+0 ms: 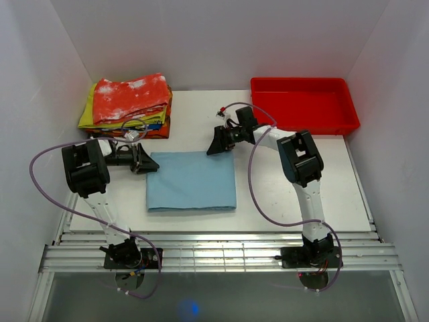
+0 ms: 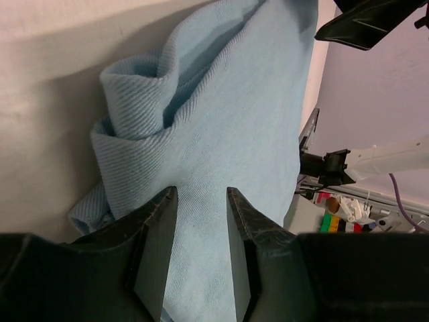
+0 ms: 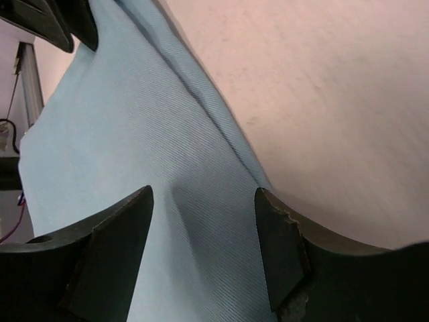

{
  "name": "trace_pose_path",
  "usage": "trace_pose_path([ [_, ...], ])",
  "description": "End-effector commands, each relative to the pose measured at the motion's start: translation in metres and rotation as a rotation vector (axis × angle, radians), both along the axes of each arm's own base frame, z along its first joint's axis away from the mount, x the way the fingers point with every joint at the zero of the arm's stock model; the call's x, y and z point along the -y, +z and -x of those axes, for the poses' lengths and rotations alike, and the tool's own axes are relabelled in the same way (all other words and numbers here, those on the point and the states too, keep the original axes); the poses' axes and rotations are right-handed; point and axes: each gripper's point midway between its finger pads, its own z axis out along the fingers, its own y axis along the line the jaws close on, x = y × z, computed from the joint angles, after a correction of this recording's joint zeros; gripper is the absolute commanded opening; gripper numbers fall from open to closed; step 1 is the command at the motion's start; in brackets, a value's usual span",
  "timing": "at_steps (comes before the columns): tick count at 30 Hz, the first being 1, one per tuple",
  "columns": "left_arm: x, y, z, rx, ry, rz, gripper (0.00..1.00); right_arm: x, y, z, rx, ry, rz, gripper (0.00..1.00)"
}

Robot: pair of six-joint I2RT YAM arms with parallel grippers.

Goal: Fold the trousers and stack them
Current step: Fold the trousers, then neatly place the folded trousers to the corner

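Observation:
The light sky-blue trousers (image 1: 192, 181) lie folded into a flat rectangle in the middle of the table. My left gripper (image 1: 151, 165) is at their far left corner, open, with the cloth (image 2: 221, 134) lying between and beyond its fingers (image 2: 158, 228); the corner layers bulge there. My right gripper (image 1: 216, 149) is at the far right corner, open, its fingers (image 3: 278, 235) spread over the cloth (image 3: 134, 134) near its edge. Neither gripper holds the fabric.
A stack of folded clothes (image 1: 127, 107), red-and-white mottled on top with yellow-green and multicoloured ones below, sits at the far left. A red tray (image 1: 305, 104) stands at the far right. White walls enclose the table.

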Motion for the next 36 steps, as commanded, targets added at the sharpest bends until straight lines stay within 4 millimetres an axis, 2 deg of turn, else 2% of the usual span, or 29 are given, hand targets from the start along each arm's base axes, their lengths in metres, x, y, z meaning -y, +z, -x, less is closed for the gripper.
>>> trace_pose_path([
  [1,-0.019,-0.004,-0.046,0.131,0.031,-0.098,0.47,0.049,-0.037,-0.033,0.023,-0.159,0.155,0.68],
  [3,-0.014,0.008,-0.054,0.152,0.029,-0.077,0.49,0.068,-0.034,-0.048,0.07,-0.198,0.181,0.68],
  [4,-0.012,0.017,-0.056,0.171,0.026,-0.066,0.52,0.074,-0.024,-0.052,0.088,-0.211,0.188,0.68],
  [5,-0.007,0.026,-0.055,0.185,0.02,-0.054,0.6,0.078,-0.011,-0.061,0.136,-0.212,0.186,0.68],
  [6,-0.004,0.054,-0.054,0.248,0.018,-0.043,0.64,0.082,0.0,-0.066,0.158,-0.217,0.183,0.68],
  [8,-0.006,0.073,-0.046,0.31,0.028,-0.085,0.7,0.082,0.041,-0.069,0.254,-0.196,0.171,0.69],
  [9,-0.009,0.085,-0.044,0.35,0.039,-0.118,0.82,0.078,0.055,-0.066,0.287,-0.184,0.162,0.7],
  [10,-0.017,0.107,-0.042,0.418,0.074,-0.193,0.9,0.075,0.086,-0.064,0.365,-0.171,0.144,0.73],
  [11,-0.032,0.119,-0.041,0.45,0.123,-0.23,0.98,0.072,0.099,-0.059,0.397,-0.161,0.152,0.74],
  [12,-0.041,0.131,-0.039,0.479,0.159,-0.253,0.98,0.058,0.112,-0.049,0.436,-0.126,0.15,0.75],
  [13,-0.048,0.154,-0.034,0.533,0.198,-0.267,0.98,0.052,0.137,-0.04,0.518,-0.095,0.144,0.79],
  [14,-0.071,0.165,-0.03,0.543,0.269,-0.277,0.98,0.049,0.143,-0.033,0.55,-0.085,0.18,0.82],
  [15,-0.081,0.173,-0.025,0.552,0.307,-0.272,0.98,0.027,0.159,-0.009,0.614,-0.03,0.179,0.84],
  [17,-0.104,0.187,-0.013,0.544,0.389,-0.282,0.98,0.01,0.162,0.012,0.735,0.028,0.246,0.86],
  [18,-0.109,0.189,-0.009,0.525,0.409,-0.28,0.98,-0.018,0.17,0.044,0.796,0.097,0.237,0.86],
  [19,-0.107,0.186,0.001,0.468,0.421,-0.259,0.98,-0.027,0.157,0.06,0.833,0.146,0.265,0.86],
  [20,-0.112,0.188,0.008,0.47,0.43,-0.242,0.98,-0.035,0.152,0.069,0.876,0.149,0.31,0.86],
  [21,-0.113,0.185,0.015,0.45,0.44,-0.207,0.98,-0.063,0.148,0.1,0.923,0.22,0.295,0.86],
  [22,-0.112,0.184,0.022,0.421,0.452,-0.166,0.98,-0.073,0.14,0.114,0.959,0.266,0.311,0.87],
  [23,-0.114,0.181,0.035,0.379,0.468,-0.066,0.98,-0.102,0.125,0.141,1.021,0.312,0.348,0.86],
  [24,-0.114,0.181,0.035,0.38,0.468,-0.066,0.98,-0.111,0.117,0.155,1.018,0.348,0.345,0.86],
  [26,-0.117,0.178,0.046,0.326,0.505,0.001,0.98,-0.128,0.112,0.168,1.074,0.368,0.348,0.84],
  [27,-0.118,0.177,0.049,0.313,0.523,0.017,0.98,-0.139,0.099,0.182,1.091,0.4,0.358,0.84],
  [29,-0.124,0.171,0.053,0.303,0.551,0.019,0.98,-0.15,0.091,0.189,1.128,0.412,0.355,0.81],
  [30,-0.125,0.17,0.054,0.3,0.557,0.014,0.98,-0.155,0.077,0.198,1.125,0.443,0.359,0.81],
  [32,-0.13,0.166,0.056,0.297,0.571,0.0,0.98,-0.16,0.065,0.203,1.138,0.455,0.363,0.81],
  [33,-0.13,0.164,0.057,0.295,0.573,-0.004,0.98,-0.16,0.05,0.211,1.132,0.48,0.376,0.81],
  [35,-0.133,0.156,0.058,0.265,0.588,-0.021,0.98,-0.16,0.037,0.214,1.155,0.494,0.394,0.81],
  [36,-0.133,0.154,0.059,0.261,0.589,-0.016,0.98,-0.156,0.025,0.219,1.148,0.516,0.41,0.81],
])
